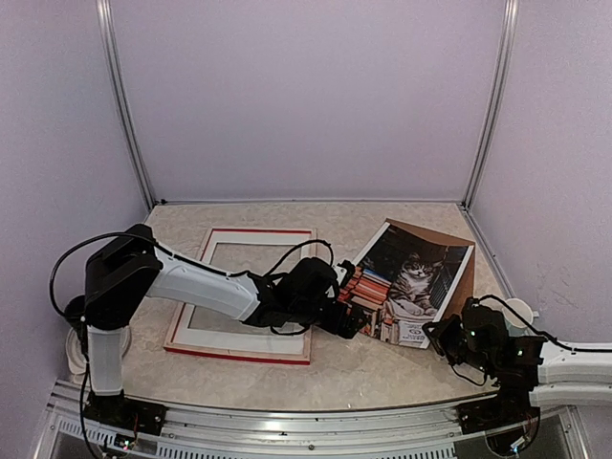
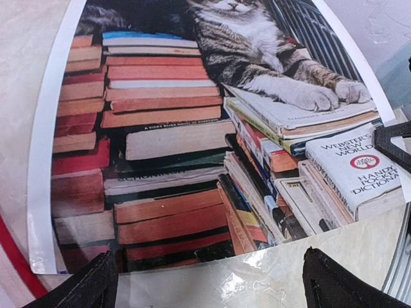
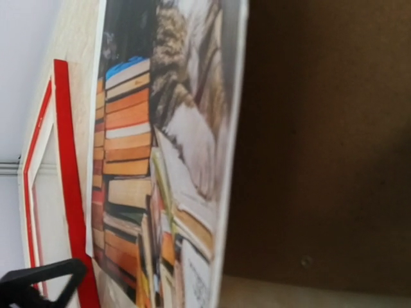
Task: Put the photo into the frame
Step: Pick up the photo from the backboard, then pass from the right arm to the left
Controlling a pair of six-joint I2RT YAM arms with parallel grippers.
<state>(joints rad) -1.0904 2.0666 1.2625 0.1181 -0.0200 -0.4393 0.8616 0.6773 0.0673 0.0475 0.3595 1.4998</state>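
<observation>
Spread wide at the bottom of the left wrist view, the left gripper's (image 2: 209, 276) fingers (image 2: 83, 285) hold nothing. We see bare counter (image 2: 270, 269) between them and the photo (image 2: 192, 128) just beyond. Its arm reaches rightward, low across the frame (image 1: 229, 346). We cannot tell how far apart the right gripper's (image 1: 438, 335) fingers stand. Beside the frame, the photo rests on a brown backing board (image 1: 461, 253).

There is one frame (image 1: 239, 346), on the left of the one table (image 1: 382, 375). There is one photo (image 1: 406, 282), to the right, and one brown backing board (image 1: 462, 277) beside it. There are two arms, the left arm (image 1: 201, 287) and the right arm (image 1: 574, 363). There are two grippers, the left gripper (image 1: 352, 311) and the right gripper (image 1: 432, 335).
</observation>
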